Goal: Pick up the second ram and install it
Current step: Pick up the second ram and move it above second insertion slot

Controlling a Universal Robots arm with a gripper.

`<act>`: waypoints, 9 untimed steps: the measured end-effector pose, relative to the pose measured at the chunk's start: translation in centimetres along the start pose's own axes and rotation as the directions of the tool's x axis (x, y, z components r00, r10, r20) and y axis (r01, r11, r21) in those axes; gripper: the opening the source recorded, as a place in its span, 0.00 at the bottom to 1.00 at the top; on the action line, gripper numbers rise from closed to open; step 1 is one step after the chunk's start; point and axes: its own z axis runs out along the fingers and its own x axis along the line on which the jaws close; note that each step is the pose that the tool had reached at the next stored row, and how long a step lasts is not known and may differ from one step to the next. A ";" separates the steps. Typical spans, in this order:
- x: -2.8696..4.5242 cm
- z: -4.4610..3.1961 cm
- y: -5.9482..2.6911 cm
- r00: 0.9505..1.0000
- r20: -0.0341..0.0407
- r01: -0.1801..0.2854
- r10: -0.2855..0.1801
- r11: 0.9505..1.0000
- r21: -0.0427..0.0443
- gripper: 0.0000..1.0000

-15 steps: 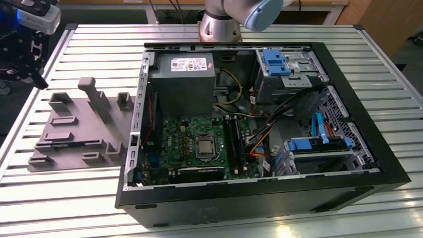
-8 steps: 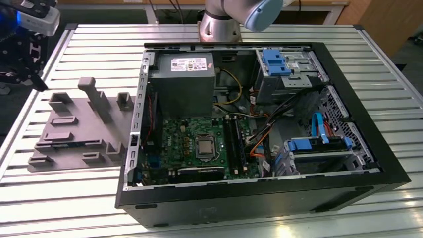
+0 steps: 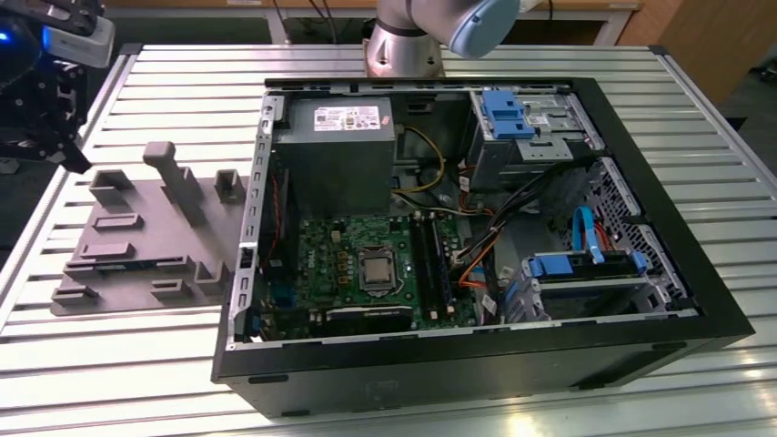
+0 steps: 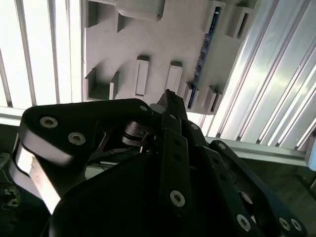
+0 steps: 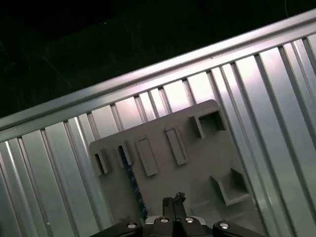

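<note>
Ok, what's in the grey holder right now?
The second ram sits in a slot along one side of the grey holder. The gripper covers no other part.

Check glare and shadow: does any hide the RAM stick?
Second wrist view: table slats blown out white, gripper near-black, yet the RAM stick is legible on the grey holder. First wrist view: holder evenly lit, stick visible, black beyond the table edge. Exterior view: glare streaks on the near slats, shadow inside the computer case.
</note>
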 end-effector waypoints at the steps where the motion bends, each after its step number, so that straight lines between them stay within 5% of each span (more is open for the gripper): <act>1: 0.01 0.16 0.00 1.000 -0.001 0.012 -0.012 1.000 -0.002 0.11; 4: 0.15 0.52 0.16 1.000 -0.002 0.023 -0.023 1.000 -0.006 0.11; 9: 0.43 1.25 0.32 0.999 -0.003 0.043 -0.043 0.999 -0.009 0.30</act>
